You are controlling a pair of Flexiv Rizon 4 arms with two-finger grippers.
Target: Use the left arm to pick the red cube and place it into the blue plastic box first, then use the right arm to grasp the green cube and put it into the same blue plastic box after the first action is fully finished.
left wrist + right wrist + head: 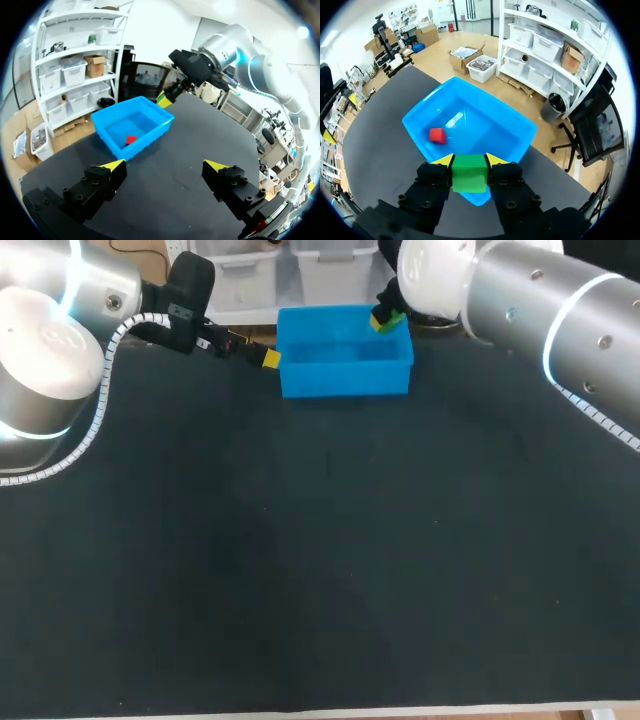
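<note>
The open blue plastic box (345, 382) (148, 142) (485, 125) sits at the far edge of the dark matte surface (320, 540), a little right of centre. The small red cube (131, 140) (437, 135) lies flat on the box floor, close to one long wall and well apart from everything else in there.

My right arm comes in from the far right, and its right hand (385, 318) (167, 97) (469, 162) hangs over the box's far right corner. It is pinching the solid green cube (388, 320) (164, 100) (469, 173) – both yellow-tipped fingers press flat against opposite faces, and the block sits square between them. From that wrist camera the green cube hangs above the box rim, not touching the plastic as far as I can tell.

My left hand (262, 357) (165, 165) is just left of the box, well above the surface at its far edge. Its fingers are spread wide with nothing between them – the box stands ahead of it, near but apart.
</note>
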